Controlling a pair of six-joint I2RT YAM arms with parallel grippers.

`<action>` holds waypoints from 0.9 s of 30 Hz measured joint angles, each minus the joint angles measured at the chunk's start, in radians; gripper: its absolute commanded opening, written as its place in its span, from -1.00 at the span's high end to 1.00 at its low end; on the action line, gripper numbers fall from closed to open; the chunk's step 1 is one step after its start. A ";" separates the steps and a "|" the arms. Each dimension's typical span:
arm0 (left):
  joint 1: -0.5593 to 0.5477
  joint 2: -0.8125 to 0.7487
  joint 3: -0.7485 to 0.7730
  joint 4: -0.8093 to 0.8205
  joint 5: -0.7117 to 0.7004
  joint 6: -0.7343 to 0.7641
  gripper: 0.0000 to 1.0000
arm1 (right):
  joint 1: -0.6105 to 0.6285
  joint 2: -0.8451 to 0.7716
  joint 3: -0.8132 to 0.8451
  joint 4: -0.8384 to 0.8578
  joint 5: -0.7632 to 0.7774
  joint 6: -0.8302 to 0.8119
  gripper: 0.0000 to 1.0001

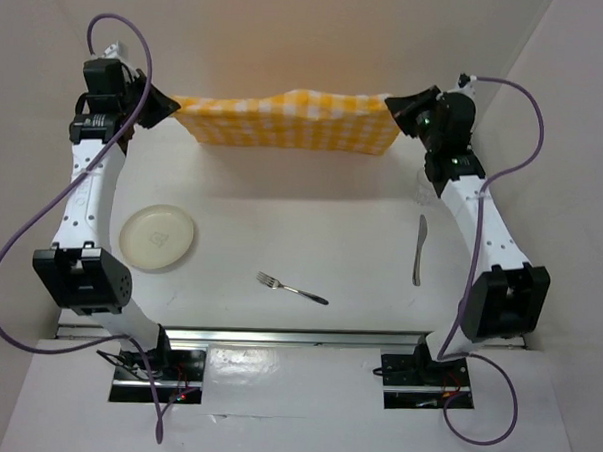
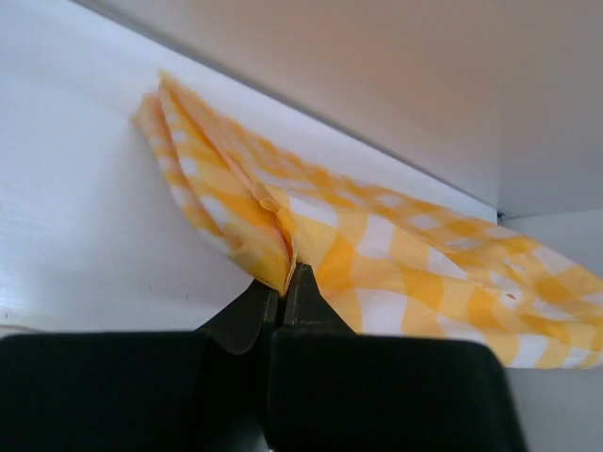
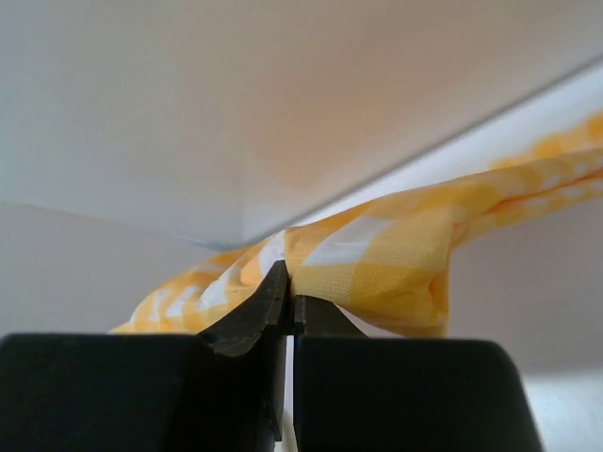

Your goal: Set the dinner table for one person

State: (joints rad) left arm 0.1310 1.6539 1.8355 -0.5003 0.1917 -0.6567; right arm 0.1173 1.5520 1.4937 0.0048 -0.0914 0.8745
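At the far edge of the worktop (image 1: 283, 200), close along the back wall, the yellow-and-white checked cloth (image 1: 291, 120) is running stretched between the 2 hands, its long axis lying left to right, parallel to the wall. The left hand (image 2: 285, 275) is pinching 1 end, jaws closed tight on a folded bunch of fabric; the right hand (image 3: 287, 287) is clamping the opposite end the same way. Each arm is sitting at its own end, so neither is nearer. The bare worktop where the cloth could spread is lying toward the bases, on the near side of both hands. Judgement: the coming move is depending on both ends travelling back evenly, or the checks will be skewing. Whether the lower edge is touching the worktop, I cannot tell. The fabric is looking thin, soft and woven, rumpling in ridges near each grip. Nearer the bases, a round cream plate (image 1: 157, 237) is lying on the left, a metal fork (image 1: 292, 287) near the centre, and a metal knife (image 1: 419, 249) on the right, pointing near to far; all 3 are sitting well apart from the cloth.
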 measured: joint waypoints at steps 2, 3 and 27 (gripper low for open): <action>0.002 -0.063 -0.103 0.011 0.022 0.001 1.00 | -0.004 -0.069 -0.125 0.003 -0.004 -0.010 1.00; 0.003 -0.094 -0.169 0.027 0.033 0.001 1.00 | -0.005 -0.097 -0.194 0.011 -0.007 -0.013 1.00; -0.021 -0.221 -0.505 -0.092 -0.076 0.090 1.00 | -0.013 -0.557 -0.773 -0.335 0.021 -0.141 -0.35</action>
State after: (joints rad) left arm 0.1101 1.4330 1.3300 -0.5919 0.1162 -0.5663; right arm 0.1047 0.9947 0.7208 -0.3298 -0.0704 0.7338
